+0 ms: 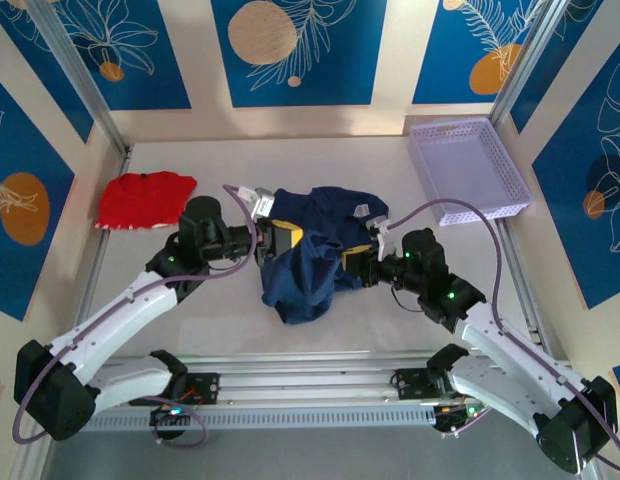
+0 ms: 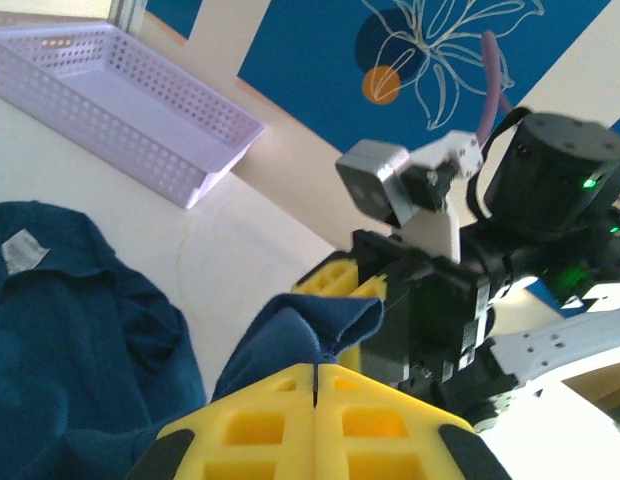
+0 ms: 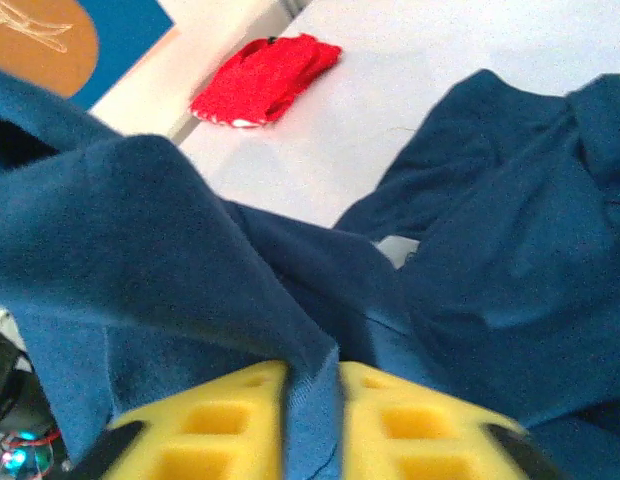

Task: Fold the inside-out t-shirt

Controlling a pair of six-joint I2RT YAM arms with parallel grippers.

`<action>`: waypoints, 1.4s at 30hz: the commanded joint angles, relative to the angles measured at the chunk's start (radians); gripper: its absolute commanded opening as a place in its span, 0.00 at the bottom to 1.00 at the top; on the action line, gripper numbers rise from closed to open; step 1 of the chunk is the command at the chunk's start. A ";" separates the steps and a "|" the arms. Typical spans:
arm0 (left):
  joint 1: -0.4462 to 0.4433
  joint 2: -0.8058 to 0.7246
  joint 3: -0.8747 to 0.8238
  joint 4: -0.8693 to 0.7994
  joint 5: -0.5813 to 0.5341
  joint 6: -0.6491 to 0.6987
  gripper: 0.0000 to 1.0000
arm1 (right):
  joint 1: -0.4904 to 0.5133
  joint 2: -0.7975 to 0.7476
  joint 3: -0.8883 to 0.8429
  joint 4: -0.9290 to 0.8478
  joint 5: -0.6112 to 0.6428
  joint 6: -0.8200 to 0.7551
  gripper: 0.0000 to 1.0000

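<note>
Landmark: the lilac basket (image 1: 468, 165) stands at the far right of the table (image 1: 390, 320).
T-shirt, place: the inside-out t-shirt (image 1: 308, 270) lies bunched to the left of the basket and nearer the arm bases, well apart from it.
Left gripper: the left gripper (image 2: 316, 368) has its yellow pads pressed together, and a fold of navy cloth comes out at their tips, so it reads as clamped on the shirt's side away from the basket.
Right gripper: the right gripper (image 3: 310, 375) has cloth running down between its pads; it is opening, with the shirt's basket-side edge loose in it.
Step in hand: judged as lifting and spreading the crumpled shirt between the two grippers.
Doing it well: once both grippers hold the cloth, the arms should draw apart evenly, one toward the basket and one away from it, keeping both pinches level so the cloth opens flat and does not twist. Pull only until the slack goes, since thin knit can slip out of foam pads.
Cloth: soft matte navy knit, deeply creased, heaped in loose folds; a small white care label (image 2: 23, 250) faces up, in keeping with inside-out.
Pads: yellow foam blocks with square hollows.
Basket make: rigid plastic, shallow, rectangular, with perforated walls.
Other cloth: a red garment (image 1: 142, 198) lies folded beyond the shirt, on the table side opposite the basket.
</note>
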 commanded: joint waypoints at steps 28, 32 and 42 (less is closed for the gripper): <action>0.005 -0.019 0.006 -0.064 -0.050 0.103 0.00 | 0.104 0.115 0.286 -0.206 0.034 -0.185 0.20; 0.007 -0.046 -0.008 -0.141 -0.195 0.117 0.00 | 0.085 0.057 0.310 -0.270 0.061 -0.215 0.00; 0.016 -0.118 -0.097 -0.234 -0.347 0.103 0.00 | -0.008 -0.011 0.220 -0.123 -0.204 -0.135 0.00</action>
